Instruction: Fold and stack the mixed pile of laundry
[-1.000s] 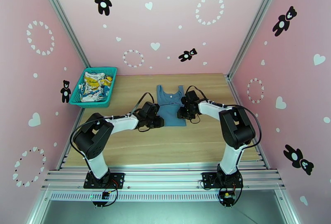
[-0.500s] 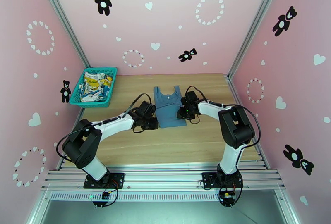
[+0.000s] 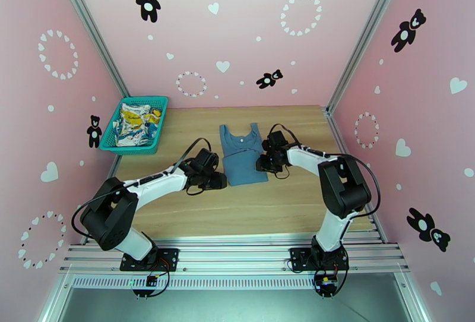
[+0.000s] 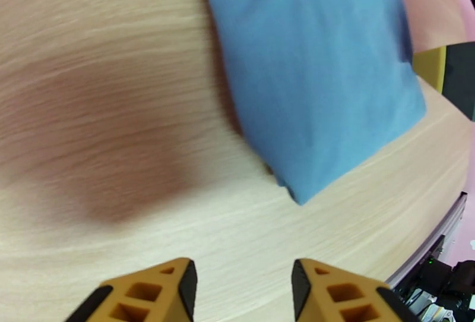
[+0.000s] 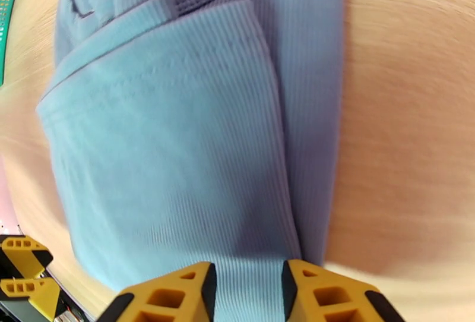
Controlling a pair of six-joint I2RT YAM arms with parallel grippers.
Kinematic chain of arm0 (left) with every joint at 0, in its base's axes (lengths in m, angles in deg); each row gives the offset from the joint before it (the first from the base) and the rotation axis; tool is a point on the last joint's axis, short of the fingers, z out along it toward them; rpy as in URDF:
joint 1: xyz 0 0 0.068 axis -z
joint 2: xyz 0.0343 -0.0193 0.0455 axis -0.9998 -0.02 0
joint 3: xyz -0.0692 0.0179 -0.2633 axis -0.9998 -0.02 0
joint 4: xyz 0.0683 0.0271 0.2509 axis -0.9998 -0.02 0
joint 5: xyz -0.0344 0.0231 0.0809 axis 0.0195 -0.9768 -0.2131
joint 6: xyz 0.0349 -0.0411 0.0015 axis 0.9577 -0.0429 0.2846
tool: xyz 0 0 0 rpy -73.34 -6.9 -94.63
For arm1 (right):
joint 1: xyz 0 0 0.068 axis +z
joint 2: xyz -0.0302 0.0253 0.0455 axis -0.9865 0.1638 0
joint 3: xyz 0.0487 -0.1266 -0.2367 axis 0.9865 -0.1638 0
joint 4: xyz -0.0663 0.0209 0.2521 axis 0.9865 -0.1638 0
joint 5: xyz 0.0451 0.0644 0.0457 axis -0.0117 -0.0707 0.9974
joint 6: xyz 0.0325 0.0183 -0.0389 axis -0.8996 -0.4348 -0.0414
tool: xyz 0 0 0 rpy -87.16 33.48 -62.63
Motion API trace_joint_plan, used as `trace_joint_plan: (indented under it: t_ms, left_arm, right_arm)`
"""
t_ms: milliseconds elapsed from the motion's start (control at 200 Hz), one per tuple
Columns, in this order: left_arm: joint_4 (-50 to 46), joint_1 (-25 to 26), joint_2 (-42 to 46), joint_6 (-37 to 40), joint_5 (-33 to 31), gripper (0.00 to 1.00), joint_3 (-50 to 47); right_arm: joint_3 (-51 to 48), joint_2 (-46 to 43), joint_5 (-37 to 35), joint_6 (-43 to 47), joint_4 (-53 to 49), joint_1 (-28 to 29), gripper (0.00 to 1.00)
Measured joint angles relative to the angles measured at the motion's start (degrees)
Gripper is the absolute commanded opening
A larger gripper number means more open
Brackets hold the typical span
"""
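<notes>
- The plain dusty-blue sleeveless tank top (image 3: 242, 160) lies flat in the middle of the wooden counter (image 3: 237, 216), straps pointing away from the arms. The right wrist view shows 1 flap folded over it.
- The white cloth with yellow-and-blue print (image 3: 135, 124) sits crumpled in the teal plastic mesh basket (image 3: 132, 150) at the far left.
- Both garments look light, limp and unbreakable. The ribbed knit will likely sag and drag rather than slide, so a hem corner or folded edge, pinched through every layer, seems the best hold.
- Left tool (image 4: 243, 281): fingers apart with nothing between them, over bare wood just beside the hem corner.
- Right tool (image 5: 249, 284): a narrow gap at the top's right edge; I cannot tell whether it pinches cloth.
- Against 1 second earlier, the left tool has come off the top's lower-left part and drawn back, and the top sits slightly further left.
</notes>
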Motion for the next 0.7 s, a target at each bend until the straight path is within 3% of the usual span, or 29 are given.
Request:
trace_joint_plan:
  t_ms: [245, 385, 701]
  left_arm:
    - [9.49, 2.89, -3.63, -8.98, -0.07, 0.59, -3.3]
    - [13.68, 4.11, -7.45, -11.58, -0.37, 0.53, -3.26]
    - [15.61, 4.11, -10.29, -13.55, -0.74, 0.39, -1.46]
  right_arm:
    - [-8.96, -6.29, 5.31, -1.31, 1.07, -5.7, 0.43]
    - [-14.34, -6.14, 8.37, -3.37, 3.72, -5.66, 0.43]
    - [-14.62, -4.48, 12.04, -7.3, 8.02, -5.88, 0.39]
